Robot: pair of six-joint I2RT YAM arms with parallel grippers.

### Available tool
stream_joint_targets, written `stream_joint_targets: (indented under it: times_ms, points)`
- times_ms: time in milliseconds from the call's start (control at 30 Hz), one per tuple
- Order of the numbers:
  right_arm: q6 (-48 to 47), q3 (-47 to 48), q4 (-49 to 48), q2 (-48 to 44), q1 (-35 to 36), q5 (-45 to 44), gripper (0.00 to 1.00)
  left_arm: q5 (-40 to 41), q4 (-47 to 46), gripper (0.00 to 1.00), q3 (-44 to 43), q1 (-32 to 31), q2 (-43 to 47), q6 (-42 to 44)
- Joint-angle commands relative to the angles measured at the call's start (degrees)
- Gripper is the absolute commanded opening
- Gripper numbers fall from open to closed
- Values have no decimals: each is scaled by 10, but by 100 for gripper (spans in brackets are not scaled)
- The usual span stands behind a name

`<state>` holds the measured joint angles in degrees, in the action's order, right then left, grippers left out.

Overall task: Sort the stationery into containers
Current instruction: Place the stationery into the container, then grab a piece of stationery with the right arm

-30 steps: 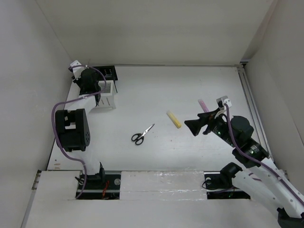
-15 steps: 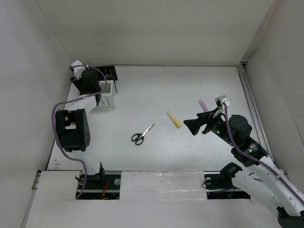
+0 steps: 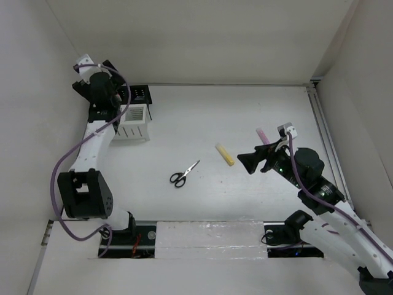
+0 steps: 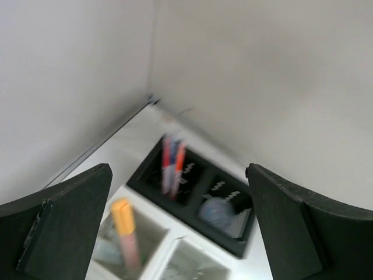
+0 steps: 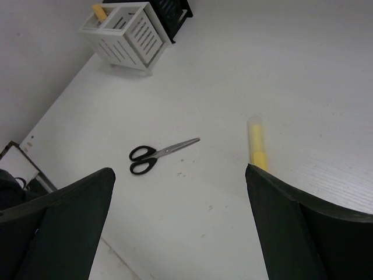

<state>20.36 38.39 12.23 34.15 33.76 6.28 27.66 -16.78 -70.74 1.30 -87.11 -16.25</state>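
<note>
My left gripper hangs open and empty above the two containers at the back left corner. Between its fingers in the left wrist view I see the white slatted organizer with an orange-capped marker standing in its left compartment. Behind it, the black mesh holder holds orange-red pens and a purplish tub. Black-handled scissors and a yellow marker lie mid-table. My right gripper hovers open beside the yellow marker, and a pink marker lies behind it.
The enclosure's left wall stands close beside the white organizer and black holder. A metal rail runs along the table's right edge. The scissors lie ahead of my right gripper.
My left gripper has opened and risen up and back from the white organizer, leaving the orange-capped marker standing inside it. The right arm has barely moved.
</note>
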Motion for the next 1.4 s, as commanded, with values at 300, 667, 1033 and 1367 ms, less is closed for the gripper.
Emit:
stream_joint_targets:
  times_ms: [300,667,1033,1367]
  points:
    - [-9,63,24,64,-3,-80,100,-19,259,100,-220,-236,48,39]
    - [8,49,49,87,-3,-123,100,-301,363,100,-257,-250,17,-7]
    - [-66,110,30,357,-10,-121,100,-136,424,100,-128,-250,181,-70]
    - [-123,170,-12,551,-28,-66,96,-183,320,100,116,-250,415,-33]
